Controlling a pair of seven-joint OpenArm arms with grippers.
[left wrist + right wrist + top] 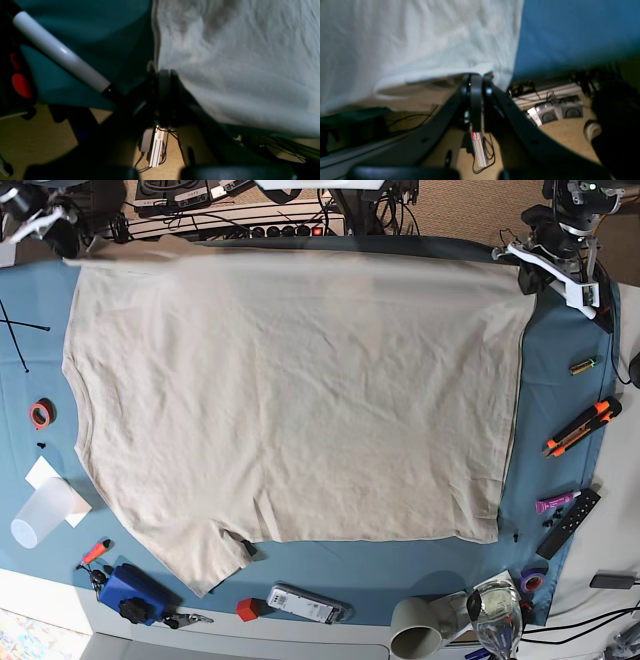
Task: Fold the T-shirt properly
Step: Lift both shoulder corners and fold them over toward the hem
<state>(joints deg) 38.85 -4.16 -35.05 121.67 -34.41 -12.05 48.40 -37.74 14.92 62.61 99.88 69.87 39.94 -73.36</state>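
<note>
Teal table cloth (560,415), clutter round its margins; no legible writing anywhere. T-shirt (300,400) spread wide, covering most of the surface. Left gripper (163,75) clamped on one far corner, right gripper (476,77) clamped on the other, both at table's far edge.

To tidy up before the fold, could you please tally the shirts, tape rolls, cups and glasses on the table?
T-shirt: 1
Tape rolls: 2, red and purple
Cups: 2, translucent and beige
Clear glass: 1
Total: 6
</note>
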